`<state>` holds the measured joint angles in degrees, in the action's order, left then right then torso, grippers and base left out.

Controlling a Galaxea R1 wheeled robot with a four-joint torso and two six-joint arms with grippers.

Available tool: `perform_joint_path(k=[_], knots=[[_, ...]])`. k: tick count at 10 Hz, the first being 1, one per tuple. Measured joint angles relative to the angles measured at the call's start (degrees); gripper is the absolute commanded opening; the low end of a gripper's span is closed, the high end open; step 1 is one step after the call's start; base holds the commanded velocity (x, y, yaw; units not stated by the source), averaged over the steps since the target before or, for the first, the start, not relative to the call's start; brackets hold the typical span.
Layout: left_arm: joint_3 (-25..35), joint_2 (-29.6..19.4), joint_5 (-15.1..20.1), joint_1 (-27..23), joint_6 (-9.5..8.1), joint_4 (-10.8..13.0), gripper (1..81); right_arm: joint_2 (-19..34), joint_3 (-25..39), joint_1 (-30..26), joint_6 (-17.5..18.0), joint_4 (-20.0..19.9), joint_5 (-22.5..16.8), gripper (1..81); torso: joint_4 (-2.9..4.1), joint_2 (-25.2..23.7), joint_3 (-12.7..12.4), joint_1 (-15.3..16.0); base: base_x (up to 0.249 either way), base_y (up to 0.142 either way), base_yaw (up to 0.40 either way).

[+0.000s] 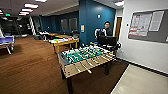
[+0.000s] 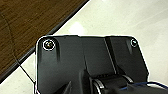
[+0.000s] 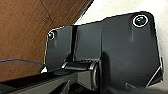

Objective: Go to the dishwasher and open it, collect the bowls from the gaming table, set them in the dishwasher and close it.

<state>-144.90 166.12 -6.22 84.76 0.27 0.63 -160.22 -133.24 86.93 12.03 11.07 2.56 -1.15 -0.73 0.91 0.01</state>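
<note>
A long table (image 1: 64, 43) with yellow wooden sides and a pale top, which I take for the gaming table, stands behind the foosball table (image 1: 83, 57). Small bright things (image 1: 62, 39) lie on it, too small to tell whether they are bowls. The dishwasher is out of view. Both wrist views look down past the robot's dark plate at the seam between brown wood-look floor (image 2: 22, 27) and pale floor (image 2: 130, 20).
The foosball table with its green field and rods stands close ahead. A person (image 1: 107, 28) stands behind it by a dark screen (image 1: 107, 40). A blue pillar (image 1: 93, 20) rises behind. There is a notice board (image 1: 147, 25) on the right wall and a blue table (image 1: 6, 41) far left.
</note>
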Motion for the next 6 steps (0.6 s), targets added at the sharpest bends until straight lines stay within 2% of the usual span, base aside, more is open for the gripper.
perform_joint_path(k=[6], knots=[[0.00,-0.09,0.22,0.07,-0.02,0.00,81.1,-0.11,-0.05,0.04,0.00,0.06,0.30,81.1,0.00,0.00,0.00,0.00,0.000,0.000,0.224]])
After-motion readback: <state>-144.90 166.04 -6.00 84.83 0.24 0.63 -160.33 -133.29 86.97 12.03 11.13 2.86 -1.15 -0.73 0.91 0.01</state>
